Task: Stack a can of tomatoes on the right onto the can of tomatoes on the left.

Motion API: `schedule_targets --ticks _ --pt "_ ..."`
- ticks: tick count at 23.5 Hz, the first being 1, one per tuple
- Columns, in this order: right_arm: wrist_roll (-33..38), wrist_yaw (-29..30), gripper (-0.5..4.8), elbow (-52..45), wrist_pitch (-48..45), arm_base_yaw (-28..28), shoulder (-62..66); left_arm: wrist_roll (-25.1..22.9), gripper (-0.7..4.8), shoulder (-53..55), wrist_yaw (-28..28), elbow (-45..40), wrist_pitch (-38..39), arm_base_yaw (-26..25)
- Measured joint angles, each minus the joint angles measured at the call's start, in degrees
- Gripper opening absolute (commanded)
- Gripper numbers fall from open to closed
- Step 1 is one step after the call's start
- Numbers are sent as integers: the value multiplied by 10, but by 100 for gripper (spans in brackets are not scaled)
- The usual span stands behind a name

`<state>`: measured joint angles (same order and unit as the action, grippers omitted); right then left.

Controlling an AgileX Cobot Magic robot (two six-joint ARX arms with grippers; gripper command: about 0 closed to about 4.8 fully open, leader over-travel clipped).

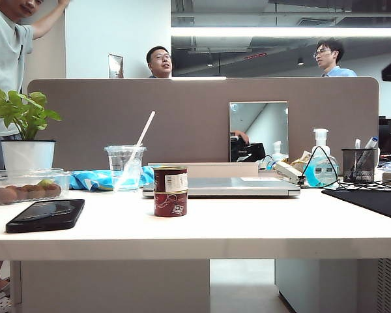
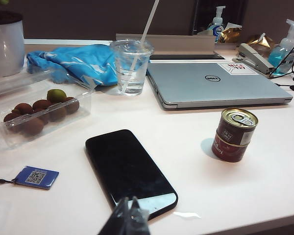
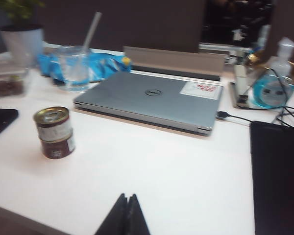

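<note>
Stack looked done: top can of tomatoes [image 1: 171, 178] sat on the bottom can of tomatoes [image 1: 171, 203], both just in front of the closed laptop [image 1: 221, 187], toward its left end, on the white table [image 1: 247, 228]. In the right wrist view the top can [image 3: 51, 122] seemed slightly offset from the lower one [image 3: 58, 146] (could be camera angle, can't confirm). Left hand [image 2: 129, 220] was pinched closed with nothing in it, over the near table edge, above the black phone [image 2: 129, 171], which lay off the laptop's front-left corner. Right hand [image 3: 126, 218] also closed flat and empty, at the near edge, well in front of the laptop. Neither hand touched the cans. Risks from here, as I read it: if the top can isn't seated inside the lower rim, any table bump or arm sweep could tip it; it would roll toward the phone or off the near edge. Either arm crossing low in front of the laptop could clip the stack. The plastic cup [image 1: 125, 167] with a straw, just left of the laptop, still had water in it, so a falling can or stray elbow there means a spill onto the laptop. Cables to the laptop's right could snag the right arm.
</note>
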<state>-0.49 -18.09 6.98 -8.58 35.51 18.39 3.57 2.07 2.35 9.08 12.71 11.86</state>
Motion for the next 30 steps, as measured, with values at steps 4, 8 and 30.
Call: schedule_targets --ticks 4,8,30 --pt "-17 -40 -8 0 20 -25 -37 0 -4 0 0 0 0 0" --pt "-19 10 -8 -8 42 -138 -82 0 -4 0 0 0 0 0" --pt "-19 115 -8 -65 133 -327 -183 0 -4 0 1 0 0 0"
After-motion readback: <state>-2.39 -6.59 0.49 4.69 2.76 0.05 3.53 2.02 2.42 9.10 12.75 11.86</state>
